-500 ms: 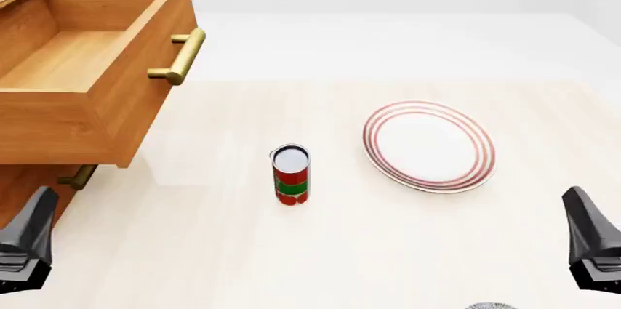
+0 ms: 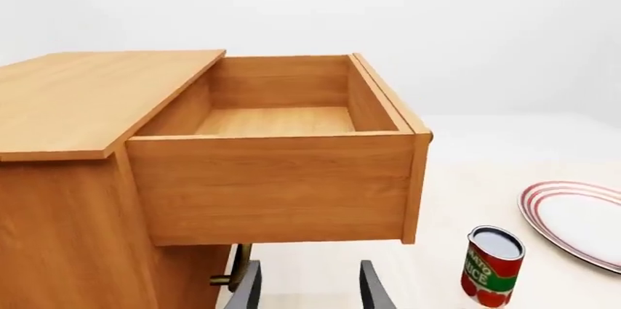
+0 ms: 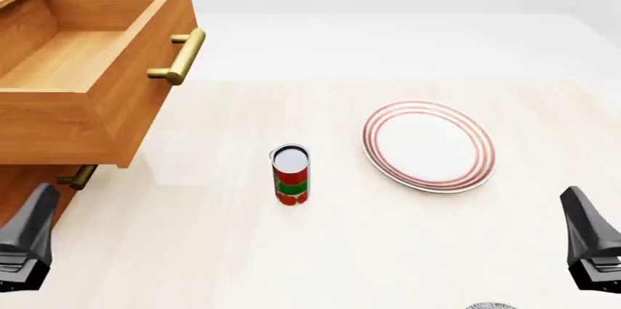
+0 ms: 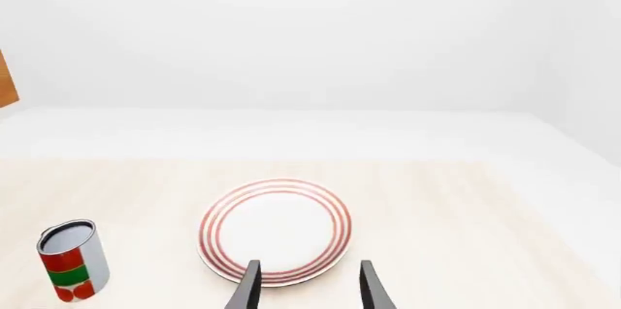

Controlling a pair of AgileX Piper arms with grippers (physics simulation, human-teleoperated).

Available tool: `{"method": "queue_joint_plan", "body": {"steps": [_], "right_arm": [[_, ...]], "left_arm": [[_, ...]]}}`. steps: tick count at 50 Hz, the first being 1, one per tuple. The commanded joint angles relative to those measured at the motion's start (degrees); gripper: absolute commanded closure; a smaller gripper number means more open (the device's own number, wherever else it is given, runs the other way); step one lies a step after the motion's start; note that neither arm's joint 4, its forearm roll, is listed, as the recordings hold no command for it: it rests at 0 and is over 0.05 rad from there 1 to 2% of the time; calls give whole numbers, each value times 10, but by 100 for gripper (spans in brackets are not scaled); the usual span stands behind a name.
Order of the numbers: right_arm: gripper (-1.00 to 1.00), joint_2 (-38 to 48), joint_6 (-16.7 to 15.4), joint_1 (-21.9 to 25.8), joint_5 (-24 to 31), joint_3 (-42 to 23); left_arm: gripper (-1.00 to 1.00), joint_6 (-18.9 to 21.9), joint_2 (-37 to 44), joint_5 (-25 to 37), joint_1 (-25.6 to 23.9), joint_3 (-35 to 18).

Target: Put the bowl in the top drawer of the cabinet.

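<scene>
Only a thin sliver of the bowl (image 3: 490, 307) and its dark pattern shows, at the bottom edge of the front view, near my right gripper (image 3: 592, 251). The top drawer (image 3: 116, 98) of the cabinet (image 2: 87, 98) stands pulled out and empty, its brass handle (image 3: 179, 54) facing the table. My left gripper (image 3: 25, 247) hangs low in front of the cabinet, open with nothing between its fingers (image 2: 247, 287). The right gripper (image 4: 308, 291) is also open and empty, just short of the plate.
A white plate (image 3: 429, 145) with red rings lies right of centre. A red and green can (image 3: 290, 174) stands upright mid-table. The lower drawer's brass handle (image 3: 75, 177) shows under the open drawer.
Both grippers have shifted only very slightly. The objects and the drawer have not moved.
</scene>
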Motion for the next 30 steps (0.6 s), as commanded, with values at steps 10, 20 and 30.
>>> {"method": "queue_joint_plan", "body": {"steps": [10,20,30], "right_arm": [[-100,-2,-2,1,2,0],[-100,-1,-2,1,1,-1],[-100,-1,-2,1,1,-1]], "left_arm": [[-100,-2,0,36,-43,-28],[-100,-2,-1,101,-109,-87],[-100,5,-1,143,-173,-122]]}}
